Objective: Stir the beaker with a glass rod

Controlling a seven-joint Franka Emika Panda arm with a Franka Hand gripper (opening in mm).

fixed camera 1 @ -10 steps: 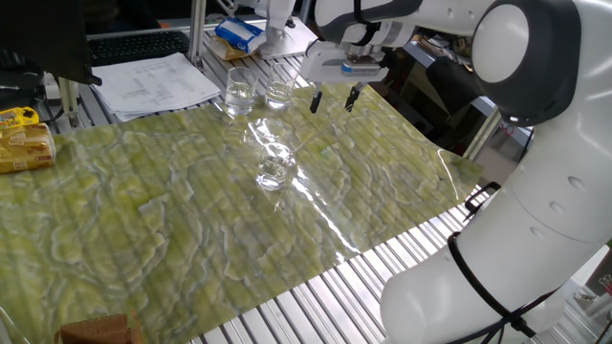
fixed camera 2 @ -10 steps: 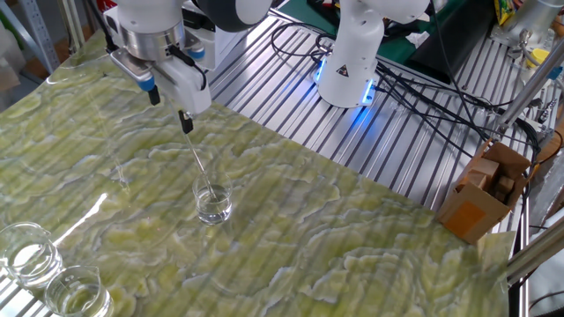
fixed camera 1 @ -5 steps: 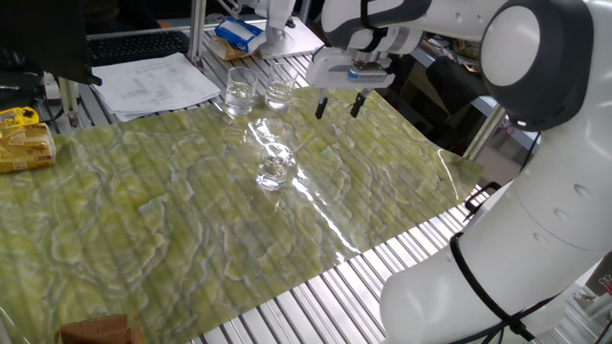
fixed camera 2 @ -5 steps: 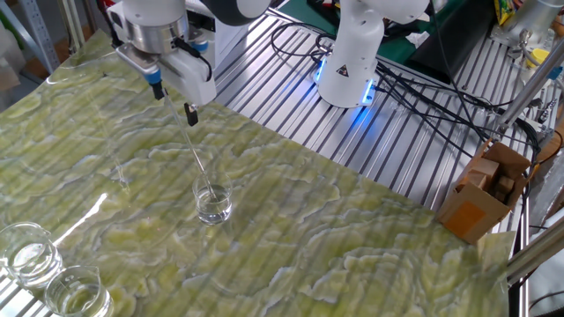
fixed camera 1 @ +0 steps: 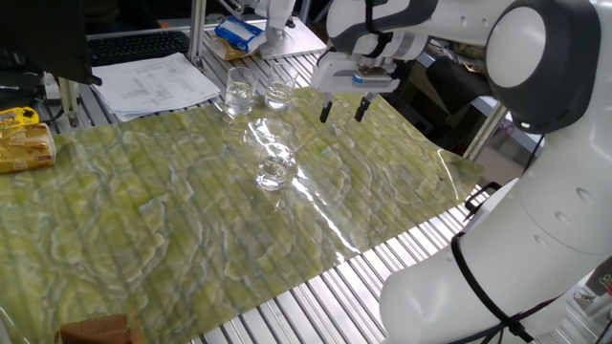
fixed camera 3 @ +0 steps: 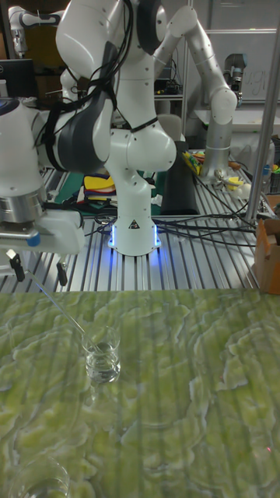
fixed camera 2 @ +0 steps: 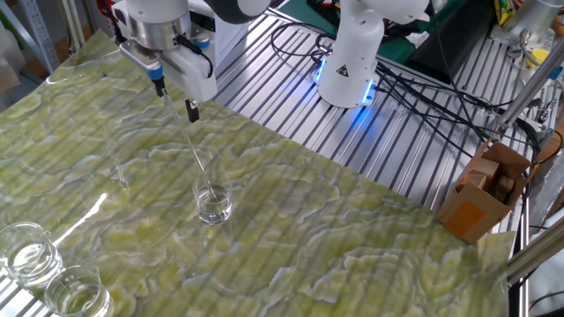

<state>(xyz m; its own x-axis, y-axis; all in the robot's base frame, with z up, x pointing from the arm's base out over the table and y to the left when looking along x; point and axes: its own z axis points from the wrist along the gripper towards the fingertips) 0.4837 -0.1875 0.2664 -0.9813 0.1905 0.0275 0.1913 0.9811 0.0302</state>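
Green marbled sheet over a slatted metal tabletop (fixed camera 1: 316,296). Beaker (fixed camera 1: 275,167) near the sheet's middle, glass rod (fixed camera 2: 189,150) leaning inside, plain only in the other fixed view. Two more beakers (fixed camera 1: 256,91) beyond it. Gripper (fixed camera 1: 343,109) raised above the beaker, fingers spread, empty, pointing down.

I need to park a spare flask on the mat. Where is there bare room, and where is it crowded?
The mat is bare from the beaker to its near edge. It is crowded at the far edge, around the two other beakers, and where the glass rod leans from the beaker toward the gripper.
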